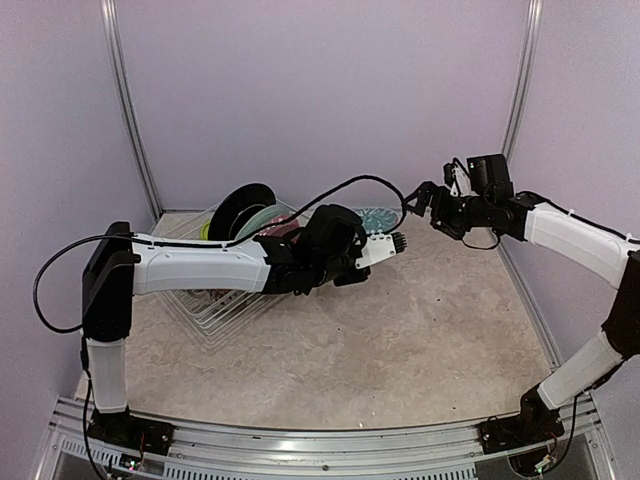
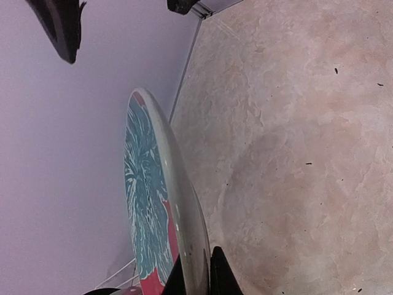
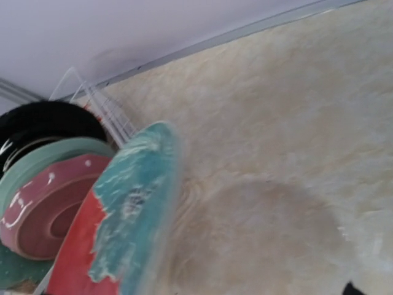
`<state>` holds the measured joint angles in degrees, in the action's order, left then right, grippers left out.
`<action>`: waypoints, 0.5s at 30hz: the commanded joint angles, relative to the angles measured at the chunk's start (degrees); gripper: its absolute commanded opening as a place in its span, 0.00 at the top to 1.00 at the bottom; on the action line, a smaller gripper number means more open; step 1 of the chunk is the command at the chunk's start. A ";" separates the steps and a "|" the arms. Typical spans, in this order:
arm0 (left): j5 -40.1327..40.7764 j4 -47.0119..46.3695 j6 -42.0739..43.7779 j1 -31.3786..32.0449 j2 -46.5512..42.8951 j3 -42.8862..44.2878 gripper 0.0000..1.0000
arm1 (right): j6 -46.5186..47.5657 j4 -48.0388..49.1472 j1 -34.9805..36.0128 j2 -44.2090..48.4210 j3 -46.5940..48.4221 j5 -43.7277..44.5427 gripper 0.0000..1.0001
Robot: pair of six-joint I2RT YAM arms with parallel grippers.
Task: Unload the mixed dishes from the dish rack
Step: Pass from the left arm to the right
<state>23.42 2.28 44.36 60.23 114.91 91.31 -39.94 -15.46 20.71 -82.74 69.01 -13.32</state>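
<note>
My left gripper [image 1: 383,238] is shut on the rim of a round plate with a teal leaf pattern on red [image 2: 146,203]. It holds the plate on edge above the table, just right of the white wire dish rack [image 1: 215,312]. The plate also shows in the top view [image 1: 378,216] and, blurred, in the right wrist view [image 3: 126,209]. My right gripper [image 1: 420,198] hovers close to the plate's far rim; its fingers stand apart and hold nothing. A black-rimmed plate [image 1: 243,205], a pale green plate [image 3: 58,153] and a dull red bowl [image 3: 43,203] stand in the rack.
The rack [image 3: 101,101] sits at the back left against the lilac wall. Metal corner posts [image 1: 125,90] stand at the back left and right. The beige marbled tabletop [image 1: 420,330] lies in front of and right of the rack.
</note>
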 commanded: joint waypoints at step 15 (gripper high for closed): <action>6.32 -18.60 13.12 4.21 3.87 0.43 1.00 | -14.31 19.78 2.38 -6.93 -10.42 -7.85 0.30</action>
<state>26.09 -6.42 54.37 64.14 119.92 90.72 -48.27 -3.57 22.85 -90.54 62.67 -19.27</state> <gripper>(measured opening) 0.070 0.753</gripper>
